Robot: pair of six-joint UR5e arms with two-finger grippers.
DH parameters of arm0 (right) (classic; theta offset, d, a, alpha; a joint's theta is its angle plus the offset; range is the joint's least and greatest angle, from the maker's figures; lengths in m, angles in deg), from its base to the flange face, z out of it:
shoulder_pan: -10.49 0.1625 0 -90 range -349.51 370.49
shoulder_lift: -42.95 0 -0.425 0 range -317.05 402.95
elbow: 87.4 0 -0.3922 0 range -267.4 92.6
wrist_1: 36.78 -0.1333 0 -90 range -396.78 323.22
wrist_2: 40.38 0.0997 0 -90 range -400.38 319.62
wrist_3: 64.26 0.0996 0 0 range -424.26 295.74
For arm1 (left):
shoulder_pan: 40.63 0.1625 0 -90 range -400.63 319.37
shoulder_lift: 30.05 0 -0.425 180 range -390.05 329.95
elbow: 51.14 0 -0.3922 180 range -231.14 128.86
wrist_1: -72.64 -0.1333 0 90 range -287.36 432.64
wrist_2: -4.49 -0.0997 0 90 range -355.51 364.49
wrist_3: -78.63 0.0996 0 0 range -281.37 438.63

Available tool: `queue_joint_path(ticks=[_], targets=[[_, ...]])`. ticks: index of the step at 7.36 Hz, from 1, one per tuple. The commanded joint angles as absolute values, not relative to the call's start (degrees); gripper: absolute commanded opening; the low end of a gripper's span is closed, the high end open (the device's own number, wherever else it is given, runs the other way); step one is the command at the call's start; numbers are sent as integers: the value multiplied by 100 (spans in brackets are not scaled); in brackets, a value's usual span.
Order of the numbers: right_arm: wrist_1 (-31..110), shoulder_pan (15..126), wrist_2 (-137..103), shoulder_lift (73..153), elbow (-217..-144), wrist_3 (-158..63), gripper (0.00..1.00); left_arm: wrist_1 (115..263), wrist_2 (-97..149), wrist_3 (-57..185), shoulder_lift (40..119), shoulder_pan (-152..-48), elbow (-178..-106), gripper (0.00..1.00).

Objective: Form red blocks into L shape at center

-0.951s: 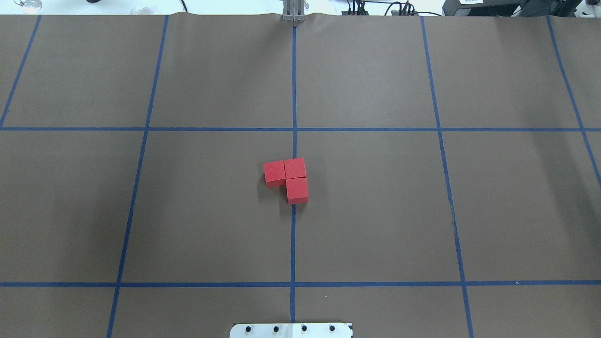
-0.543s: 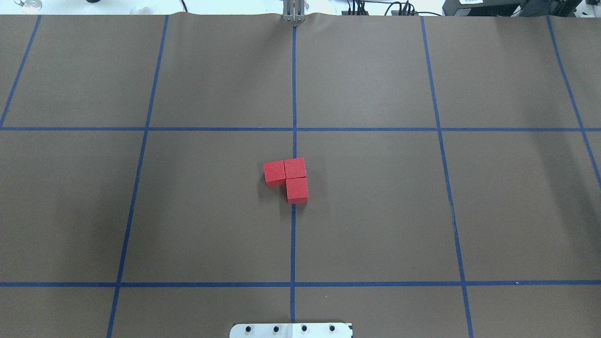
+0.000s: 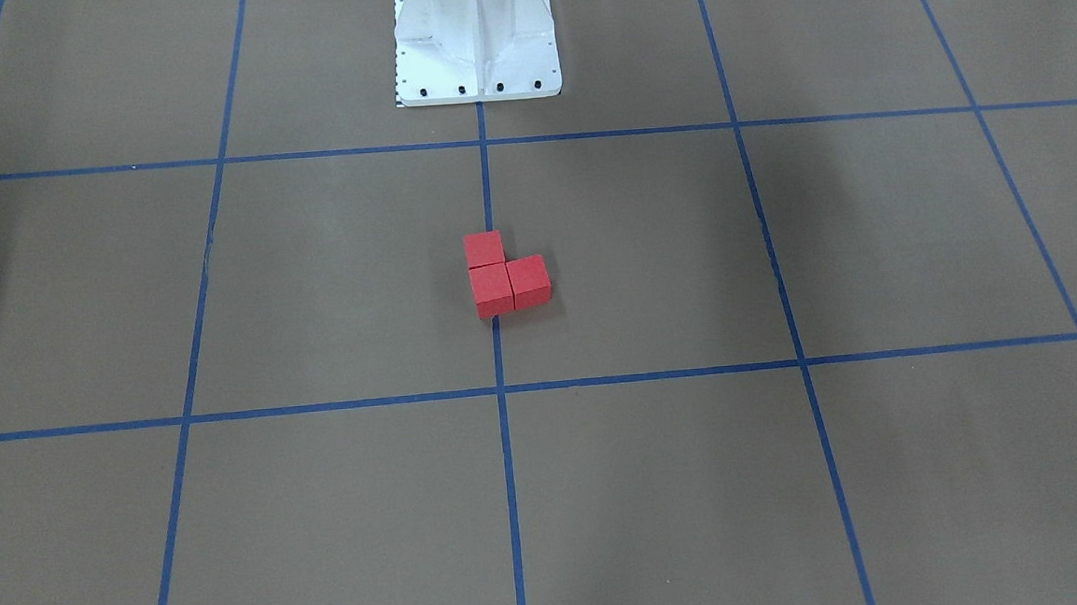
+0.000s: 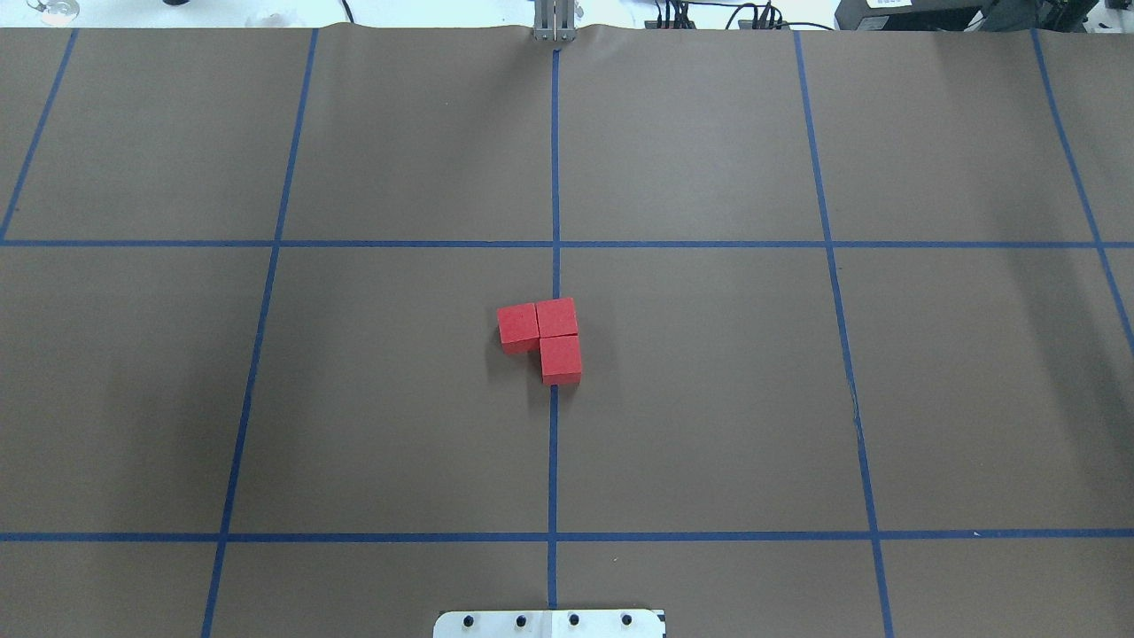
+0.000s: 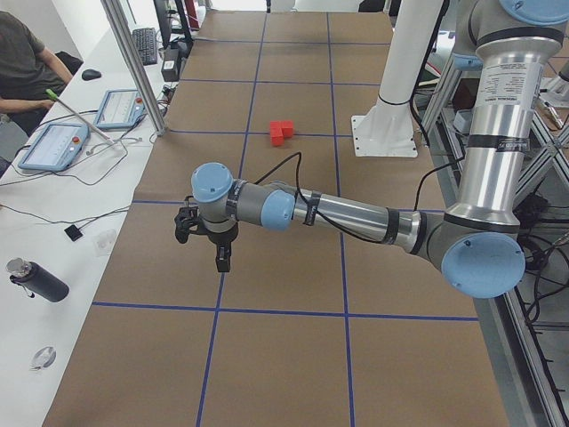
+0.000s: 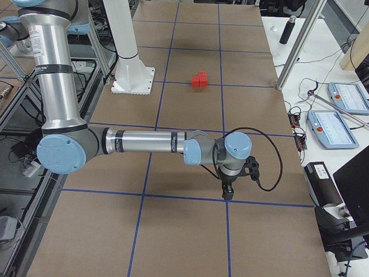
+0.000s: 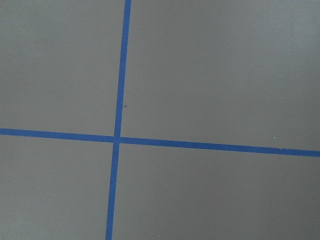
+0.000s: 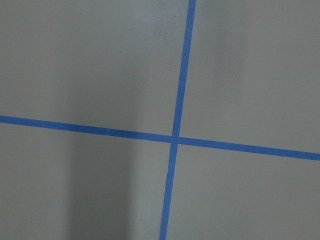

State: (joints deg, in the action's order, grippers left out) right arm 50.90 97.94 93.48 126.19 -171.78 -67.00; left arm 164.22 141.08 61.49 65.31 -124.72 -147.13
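Three red blocks (image 4: 556,316) touch one another in an L shape on the center (image 4: 553,443), astride the middle blue tape line. They also show in the front view as red blocks (image 3: 491,289), and small in the side views as red blocks (image 5: 281,132) and red blocks (image 6: 199,79). My left gripper (image 5: 222,262) hangs over the table's left end, far from the blocks. My right gripper (image 6: 227,193) hangs over the right end. Both show only in the side views, so I cannot tell whether they are open or shut. The wrist views hold only brown paper and tape crossings.
The white robot base (image 3: 477,54) stands at the table's near edge, nearer to me than the blocks. A side desk holds pendants (image 5: 53,147) and a bottle (image 5: 36,280), with a seated person (image 5: 22,62) beside it. The pendants (image 6: 334,127) lie past the far edge.
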Motion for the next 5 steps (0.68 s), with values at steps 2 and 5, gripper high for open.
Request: queue_joint_path(ticks=[2,5], targets=[[5049,9794,9348,12618,-17160,-6699,100,16440,14029,6158,6575,-12448,-14904,100],[5049,9794,9348,12618,-17169,-6708,100,16440,14063,6149,6575,-12448,-14905,100]])
